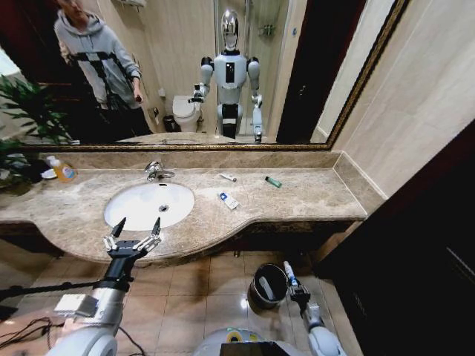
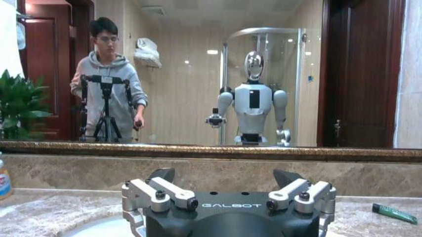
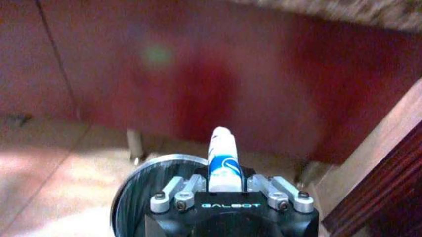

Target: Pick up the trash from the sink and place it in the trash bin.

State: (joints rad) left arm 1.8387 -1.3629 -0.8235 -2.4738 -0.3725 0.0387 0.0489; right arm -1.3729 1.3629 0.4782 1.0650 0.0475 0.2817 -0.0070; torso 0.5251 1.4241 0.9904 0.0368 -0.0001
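The white oval sink [image 1: 130, 211] sits in the marble counter, its bowl bare. My left gripper [image 1: 137, 225] hovers open at the counter's front edge, just before the sink; its dark fingertips [image 2: 161, 175] point at the mirror. On the counter right of the sink lie trash pieces: a white tube with blue print [image 1: 228, 200], a green tube [image 1: 273, 182] [image 2: 394, 213] and a thin white stick [image 1: 228, 177]. Low beside the floor, my right gripper [image 1: 290, 279] [image 3: 223, 177] is shut on another white tube with blue print [image 3: 222, 158]. It is at the rim of the black trash bin [image 1: 257, 297] [image 3: 138, 192].
A chrome faucet [image 1: 156, 170] stands behind the sink. An orange-yellow bottle [image 1: 64, 171] and a plant [image 1: 18, 126] occupy the counter's left end. A dark cabinet [image 1: 415, 245] closes in on the right, and red-brown panels [image 3: 197, 74] run under the counter.
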